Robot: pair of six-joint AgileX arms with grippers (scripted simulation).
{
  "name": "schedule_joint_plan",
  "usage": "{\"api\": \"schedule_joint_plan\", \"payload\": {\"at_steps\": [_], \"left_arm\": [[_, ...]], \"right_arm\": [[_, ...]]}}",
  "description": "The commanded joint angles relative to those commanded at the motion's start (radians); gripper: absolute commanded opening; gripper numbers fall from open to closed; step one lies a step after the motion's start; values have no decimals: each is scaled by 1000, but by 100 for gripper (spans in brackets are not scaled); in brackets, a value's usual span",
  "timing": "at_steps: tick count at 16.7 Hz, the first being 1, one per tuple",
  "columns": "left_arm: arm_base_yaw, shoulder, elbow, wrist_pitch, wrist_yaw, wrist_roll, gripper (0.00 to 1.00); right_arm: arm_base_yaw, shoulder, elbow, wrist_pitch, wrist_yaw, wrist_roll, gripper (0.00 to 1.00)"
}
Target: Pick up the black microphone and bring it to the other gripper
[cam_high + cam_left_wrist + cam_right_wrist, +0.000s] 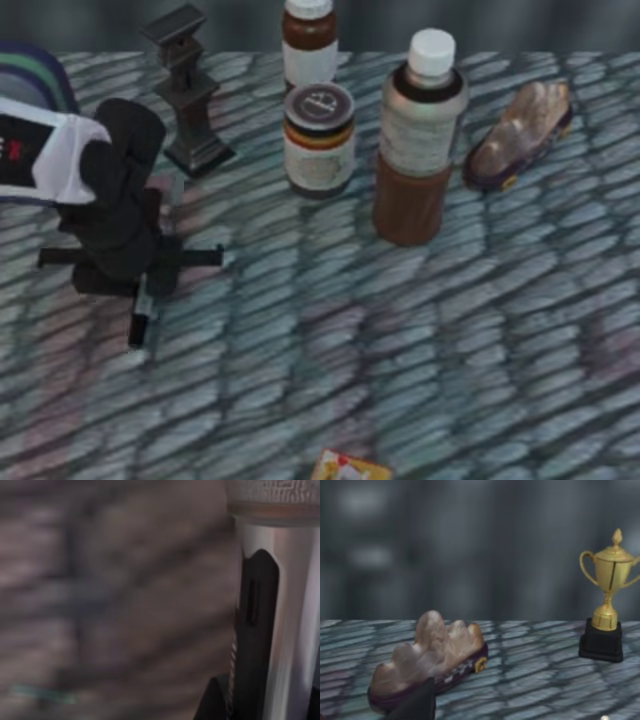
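Observation:
The black microphone [140, 325] lies on the table at the left, its handle end sticking out toward the front from under my left gripper [148, 265]. The left wrist view shows its silver and black body [290, 605] close up, with the mesh head [280, 490] at the frame's edge. My left gripper [270, 705] is shut on it, one dark finger [217, 705] pressed against its side. The other gripper, my right one, is out of the top view. Its wrist view shows one finger [417, 705] with nothing against it.
A dark pedestal figure [188, 90] stands just behind my left arm. A jar [318, 140], a tall brown bottle [420, 140] and a second bottle [308, 40] stand mid-table. A tan lumpy object [520, 135] lies at the right. A gold trophy [607, 605] stands beyond it.

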State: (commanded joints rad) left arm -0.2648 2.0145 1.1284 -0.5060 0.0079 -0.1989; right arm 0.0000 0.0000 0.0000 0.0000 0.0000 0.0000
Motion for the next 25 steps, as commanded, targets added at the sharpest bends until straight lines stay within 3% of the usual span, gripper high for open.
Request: {"api": "schedule_joint_plan", "payload": {"at_steps": [4,13,17,20,25], "left_arm": [[9,-40,-49,220,100,35,0],[44,-215,-269,1044,430,149,0],[58,-309,-346,1305,546,196,0],[64,-356,-375,1392,590,216,0],[59,-357,-373,1397,591,218,0]], "right_arm": [[0,0,0,0,0,0,100],[0,0,0,0,0,0,100],[0,0,0,0,0,0,100],[0,0,0,0,0,0,100],[0,0,0,0,0,0,100]]}}
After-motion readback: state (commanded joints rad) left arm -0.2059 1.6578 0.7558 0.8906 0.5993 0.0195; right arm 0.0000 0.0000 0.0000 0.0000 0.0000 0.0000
